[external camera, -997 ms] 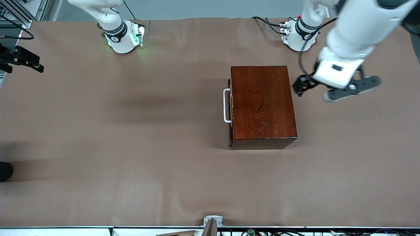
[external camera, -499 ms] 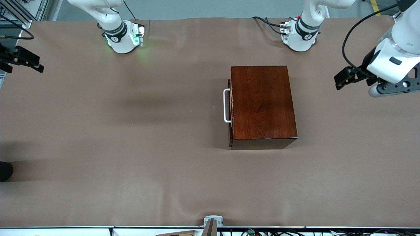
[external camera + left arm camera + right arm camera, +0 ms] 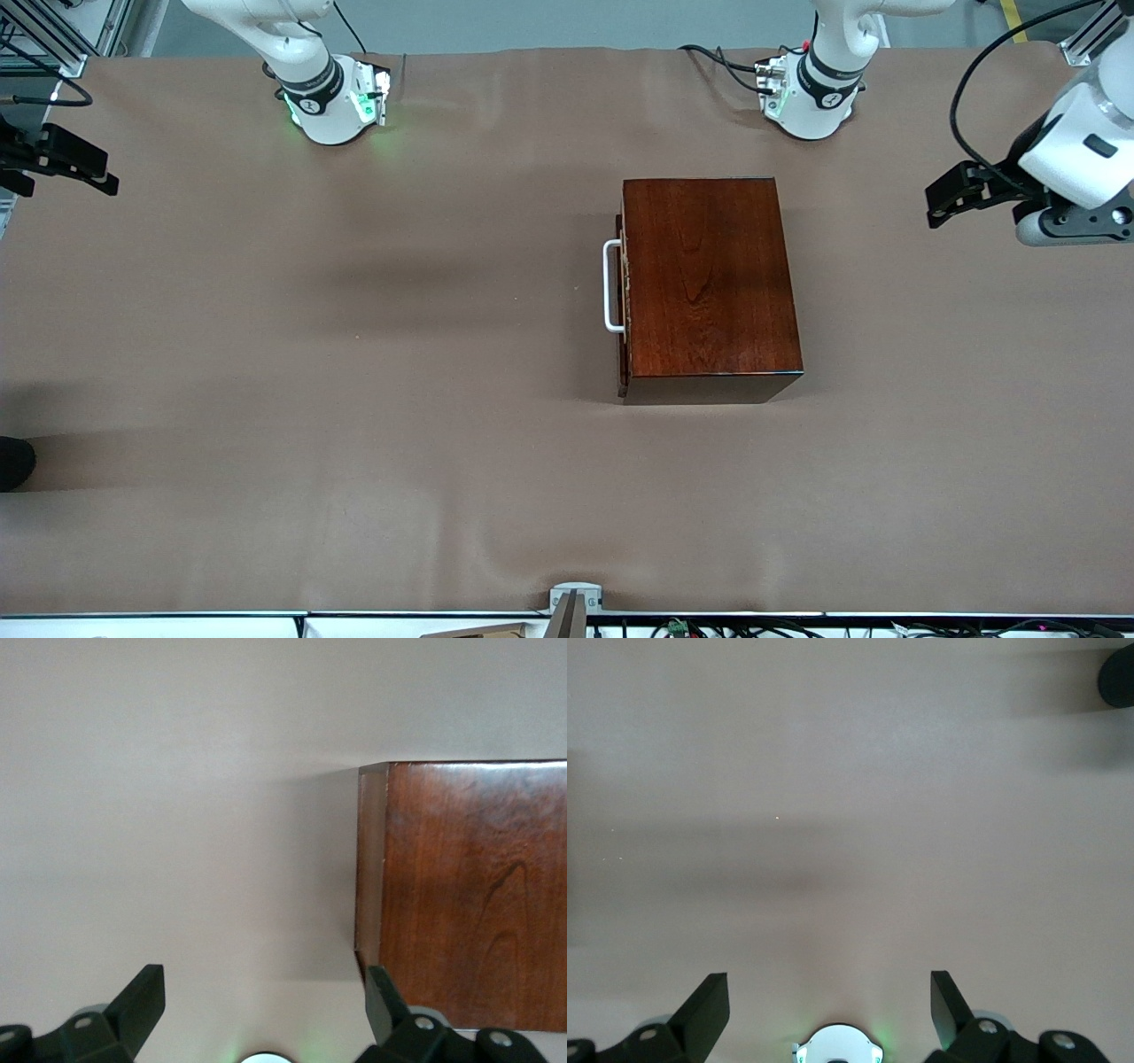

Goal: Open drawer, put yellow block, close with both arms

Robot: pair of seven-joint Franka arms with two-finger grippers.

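Note:
The mahogany box (image 3: pixel 709 283) stands on the brown table. The drawer is pushed in, its dark front and white handle (image 3: pixel 612 285) facing the right arm's end. The yellow block is out of view. My left gripper (image 3: pixel 955 195) hangs open and empty in the air over bare table, off the box's end nearest the left arm. In the left wrist view it (image 3: pixel 263 997) shows wide-open fingers, with a corner of the box (image 3: pixel 469 895) beside one finger. My right gripper (image 3: pixel 830 1001) is open and empty over bare table.
A dark rounded object (image 3: pixel 13 461) sits at the table edge at the right arm's end. The rounded object may be the dark shape in the right wrist view (image 3: pixel 1118 675). Cables (image 3: pixel 722 62) lie by the left arm's base.
My left gripper has swung away from the box's end, toward the left arm's end of the table. The box and drawer have not moved.

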